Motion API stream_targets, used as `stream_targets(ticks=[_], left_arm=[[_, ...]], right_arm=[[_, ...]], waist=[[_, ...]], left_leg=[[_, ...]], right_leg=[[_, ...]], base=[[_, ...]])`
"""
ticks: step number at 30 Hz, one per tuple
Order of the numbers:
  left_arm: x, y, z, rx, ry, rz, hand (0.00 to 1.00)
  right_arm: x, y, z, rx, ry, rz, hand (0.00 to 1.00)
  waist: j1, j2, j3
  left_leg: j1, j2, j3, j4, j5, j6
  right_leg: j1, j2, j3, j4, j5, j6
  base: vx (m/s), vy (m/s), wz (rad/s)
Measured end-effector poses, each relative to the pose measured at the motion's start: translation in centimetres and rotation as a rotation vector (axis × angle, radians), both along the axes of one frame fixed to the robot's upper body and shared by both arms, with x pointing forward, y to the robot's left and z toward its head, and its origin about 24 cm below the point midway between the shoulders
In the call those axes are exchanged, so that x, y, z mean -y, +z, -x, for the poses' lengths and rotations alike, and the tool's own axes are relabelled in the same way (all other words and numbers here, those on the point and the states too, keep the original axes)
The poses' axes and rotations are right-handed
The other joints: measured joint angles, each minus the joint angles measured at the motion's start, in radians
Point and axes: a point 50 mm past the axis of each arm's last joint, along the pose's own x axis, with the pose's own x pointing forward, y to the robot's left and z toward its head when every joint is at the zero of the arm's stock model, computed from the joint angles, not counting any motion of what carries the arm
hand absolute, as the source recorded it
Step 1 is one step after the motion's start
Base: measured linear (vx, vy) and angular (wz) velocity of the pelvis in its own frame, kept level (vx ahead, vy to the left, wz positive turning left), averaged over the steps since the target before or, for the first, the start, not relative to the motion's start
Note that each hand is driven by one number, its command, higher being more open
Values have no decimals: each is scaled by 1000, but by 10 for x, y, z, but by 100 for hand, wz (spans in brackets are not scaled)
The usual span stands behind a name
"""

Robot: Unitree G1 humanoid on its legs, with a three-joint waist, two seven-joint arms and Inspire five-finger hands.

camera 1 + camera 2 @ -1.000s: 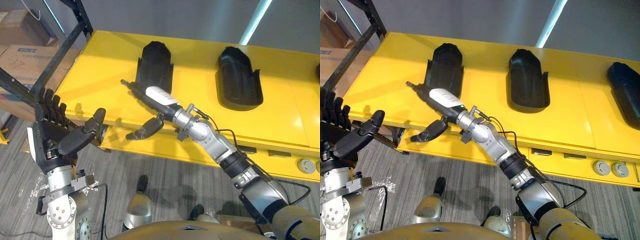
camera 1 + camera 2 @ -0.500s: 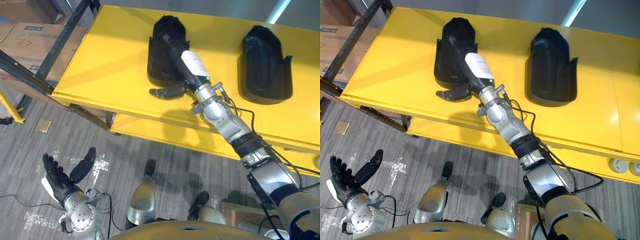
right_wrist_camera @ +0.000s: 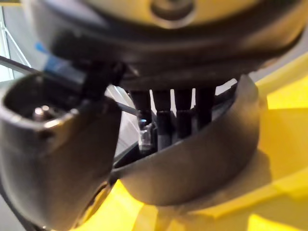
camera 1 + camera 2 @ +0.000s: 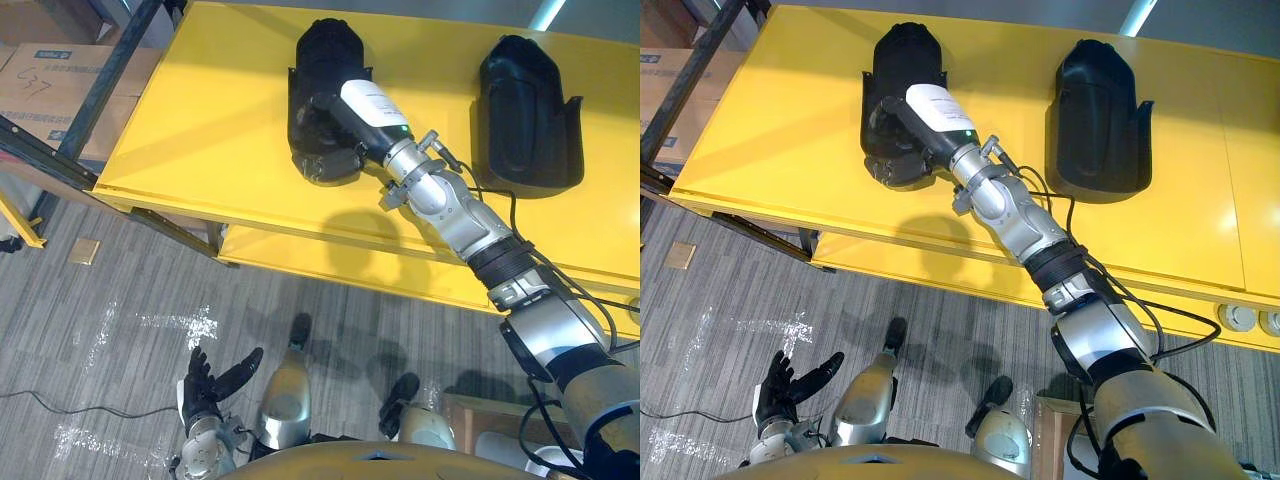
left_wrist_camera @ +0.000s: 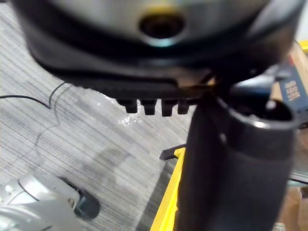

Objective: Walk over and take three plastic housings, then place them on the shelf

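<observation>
One plastic housing (image 4: 325, 50) under the right hand (image 4: 362, 102).

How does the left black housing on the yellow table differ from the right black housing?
The left housing has the robot's right hand on it; nothing touches the right housing. The left housing lies nearer the left end of the yellow table; the right housing lies apart from it, farther right. Both are black, alike in shape, with the rounded end away from the robot.

Robot hand (image 3: 144, 57) in black housing (image 3: 192, 163)
</observation>
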Motion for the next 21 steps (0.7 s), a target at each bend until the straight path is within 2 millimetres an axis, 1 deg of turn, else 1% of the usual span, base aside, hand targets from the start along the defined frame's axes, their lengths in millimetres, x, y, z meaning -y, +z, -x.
stream_targets(ticks=[3, 4, 8, 21], left_arm=[[0, -2, 1, -5, -4, 11, 100], [1, -3, 2, -11, -10, 13, 100], [3, -6, 3, -22, -19, 28, 100], [3, -9, 5, -35, -25, 39, 100]], right_arm=[[-4, 1, 0, -2, 16, 31, 0], [-5, 2, 0, 12, 15, 62, 0], [-8, 7, 2, 21, 37, 107, 0], [-9, 4, 3, -8, 53, 150, 0]], waist=[[0, 0, 0], [0, 0, 0], [-1, 0, 0], [-5, -1, 0]], left_leg=[[2, 0, 3, 0, -1, 2], [2, 0, 5, 0, -5, 8], [10, 0, 16, 0, -5, 8], [17, 1, 25, -1, -8, 15]], right_leg=[[0, -1, 4, 1, 0, 0], [0, -1, 5, 1, 0, 0], [0, -2, 15, 2, 0, 0], [0, -3, 23, 6, 0, 0]], base=[[-20, -17, -2], [0, 0, 0], [-13, -29, -7], [-10, -13, -1]])
